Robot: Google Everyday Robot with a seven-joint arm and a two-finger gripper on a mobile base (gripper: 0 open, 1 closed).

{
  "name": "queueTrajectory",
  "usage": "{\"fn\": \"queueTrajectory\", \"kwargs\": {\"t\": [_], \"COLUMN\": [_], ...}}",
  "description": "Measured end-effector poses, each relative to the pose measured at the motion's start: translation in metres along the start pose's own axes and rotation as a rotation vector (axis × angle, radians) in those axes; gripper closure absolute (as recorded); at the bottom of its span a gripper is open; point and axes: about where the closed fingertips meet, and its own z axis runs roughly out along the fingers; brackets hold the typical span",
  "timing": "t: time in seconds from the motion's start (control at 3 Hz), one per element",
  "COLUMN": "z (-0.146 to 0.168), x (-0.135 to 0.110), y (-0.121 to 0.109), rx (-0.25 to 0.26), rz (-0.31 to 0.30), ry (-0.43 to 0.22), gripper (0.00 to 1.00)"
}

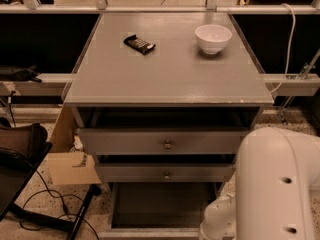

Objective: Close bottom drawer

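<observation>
The grey cabinet [167,79] has three stacked drawers. The bottom drawer [160,204] is pulled far out, its dark boxy inside facing up and its front edge [150,232] at the picture's lower border; its knob is hidden. The middle drawer [200,174] and top drawer [125,143] stand slightly out, each with a small round knob. My white arm [277,184] fills the lower right, with a joint [217,221] beside the bottom drawer's right front corner. The gripper is out of view, below the picture's bottom edge.
A white bowl [213,38] and a dark packet [139,43] lie on the cabinet top. A cardboard box [70,166] leans against the cabinet's left side. A black chair [20,154] and floor cables [45,199] are at the left.
</observation>
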Motion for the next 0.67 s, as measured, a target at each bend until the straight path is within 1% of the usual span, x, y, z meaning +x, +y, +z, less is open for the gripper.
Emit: {"fn": "queueTrajectory", "kwargs": {"t": [0.33, 0.67], "z": [0.0458, 0.0545], "x": [-0.0013, -0.0027], "y": [-0.0047, -0.0066], "rx": [-0.050, -0.056], "rz": [0.036, 0.045], "ry": [0.031, 0.031], "gripper": [0.89, 1.00]}}
